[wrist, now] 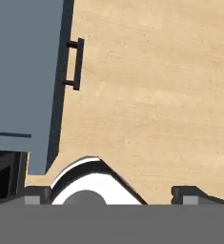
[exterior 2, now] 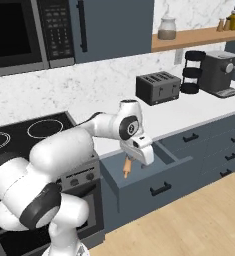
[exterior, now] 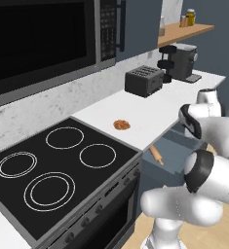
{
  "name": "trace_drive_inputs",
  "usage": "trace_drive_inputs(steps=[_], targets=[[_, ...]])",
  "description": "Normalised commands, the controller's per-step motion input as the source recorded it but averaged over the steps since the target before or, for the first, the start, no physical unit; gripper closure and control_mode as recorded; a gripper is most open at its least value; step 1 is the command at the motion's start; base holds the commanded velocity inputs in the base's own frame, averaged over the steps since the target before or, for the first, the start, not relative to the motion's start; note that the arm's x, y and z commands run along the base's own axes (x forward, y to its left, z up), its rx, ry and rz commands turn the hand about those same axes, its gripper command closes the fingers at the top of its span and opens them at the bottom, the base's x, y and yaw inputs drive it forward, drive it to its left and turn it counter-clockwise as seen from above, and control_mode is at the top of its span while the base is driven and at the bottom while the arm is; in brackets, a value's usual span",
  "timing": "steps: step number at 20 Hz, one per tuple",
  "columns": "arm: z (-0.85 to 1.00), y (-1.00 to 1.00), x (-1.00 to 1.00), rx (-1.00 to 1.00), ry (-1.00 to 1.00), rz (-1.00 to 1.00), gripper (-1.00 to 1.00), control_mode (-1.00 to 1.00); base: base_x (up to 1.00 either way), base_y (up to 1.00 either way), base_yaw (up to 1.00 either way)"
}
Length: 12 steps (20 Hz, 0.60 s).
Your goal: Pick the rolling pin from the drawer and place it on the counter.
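While the wide slate-blue drawer (exterior 2: pixel 154 182) stands pulled out from under the flat white table (exterior: pixel 150 109), the slim light-tan wooden rolling pin (exterior: pixel 156 154) lies inside it, near the left end by the stove. In the right base view the rolling pin (exterior 2: pixel 127 167) pokes out just below the white hand, tilted, with one narrow end pointing down toward the drawer's front panel. The end effector (exterior 2: pixel 137 161) hangs over the floor in front of the open drawer, well away from the rolling pin. Its fingers are too small and too hidden by the hand to see well in the base views, but the hand view shows that they are spread, not pressed together or pinching the pin.

From the hand view, the two dark fingertips (wrist: pixel 192 194) sit far apart at the bottom corners, and part of the robot's own white and black body shows between them there. That view looks down on the blue-grey drawer front (wrist: pixel 23 81) with its dark handle (wrist: pixel 75 64) and on the light wooden floor (wrist: pixel 156 95).

On the table, a round brown cookie (exterior: pixel 121 125) lies near the black glass stovetop (exterior: pixel 57 170) with white rings. Farther along the table stand a dark grey toaster (exterior: pixel 144 80) and a black and grey coffee machine (exterior: pixel 181 62). A wooden shelf (exterior 2: pixel 199 37) above holds a glass jar (exterior 2: pixel 166 28) and small bottles (exterior 2: pixel 234 20).
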Motion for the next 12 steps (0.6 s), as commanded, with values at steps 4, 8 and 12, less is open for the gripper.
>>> trace_drive_inputs(steps=[4,8,12], targets=[[-0.82,-0.92,0.59,0.18,0.19,-0.1,-1.0,-1.0,0.0,0.0,0.0],[-0.55,-0.21,0.4,0.14,0.03,0.0,-1.0,-1.0,0.0,0.0,0.0],[-0.12,0.1,0.12,0.05,0.0,0.0,-1.0,-1.0,0.0,0.0,0.0]])
